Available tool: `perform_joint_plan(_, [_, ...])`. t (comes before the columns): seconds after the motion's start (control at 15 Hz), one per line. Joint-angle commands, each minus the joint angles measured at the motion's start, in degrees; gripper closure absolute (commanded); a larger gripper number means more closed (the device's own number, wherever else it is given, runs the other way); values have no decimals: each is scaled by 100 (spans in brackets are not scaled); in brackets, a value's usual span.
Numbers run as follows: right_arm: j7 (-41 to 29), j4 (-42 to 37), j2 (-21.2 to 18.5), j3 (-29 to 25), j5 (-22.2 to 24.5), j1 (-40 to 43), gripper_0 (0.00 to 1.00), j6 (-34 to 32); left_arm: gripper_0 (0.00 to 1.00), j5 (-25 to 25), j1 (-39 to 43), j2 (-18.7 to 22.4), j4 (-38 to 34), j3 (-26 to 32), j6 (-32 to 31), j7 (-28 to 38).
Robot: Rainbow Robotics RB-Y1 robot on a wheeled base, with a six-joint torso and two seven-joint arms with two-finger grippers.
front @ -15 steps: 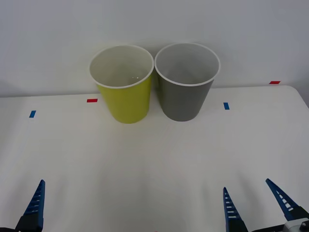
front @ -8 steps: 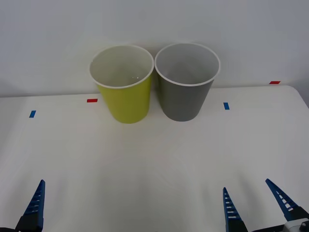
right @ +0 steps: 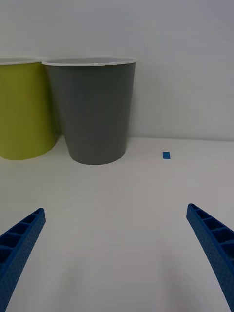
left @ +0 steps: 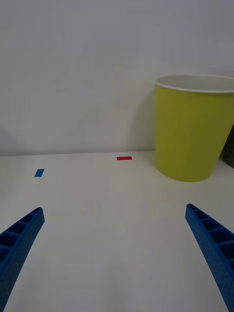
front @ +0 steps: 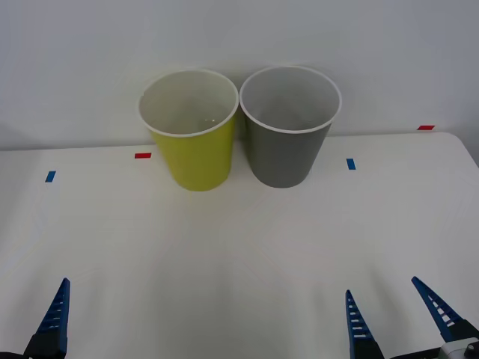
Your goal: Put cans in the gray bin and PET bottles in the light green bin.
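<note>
The light green bin (front: 196, 153) and the gray bin (front: 284, 149) stand upright side by side at the back of the white table, rims nearly touching. A faint glint shows low inside the light green bin; what it is I cannot tell. Cans and PET bottles are out of view. My right gripper (front: 382, 288) hovers open and empty at the near right edge, facing the gray bin (right: 92, 112). Open and empty too, my left gripper (left: 114, 208) sits at the near left, one blue finger (front: 54, 315) showing, with the light green bin (left: 192, 131) ahead of it.
Small tape marks lie on the table (front: 239, 247): blue (front: 50, 176) and red (front: 142, 155) on the left, blue (front: 350, 163) and red (front: 425, 128) on the right. A plain white wall stands right behind the bins.
</note>
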Motion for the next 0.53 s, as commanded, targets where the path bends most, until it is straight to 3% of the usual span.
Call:
perform_joint_plan(0.07, [-1,0,1,0,0,0,0,1,0,0,0,0,0,0,0,0])
perform_joint_plan(0.53, [-1,0,1,0,0,0,0,1,0,0,0,0,0,0,0,0])
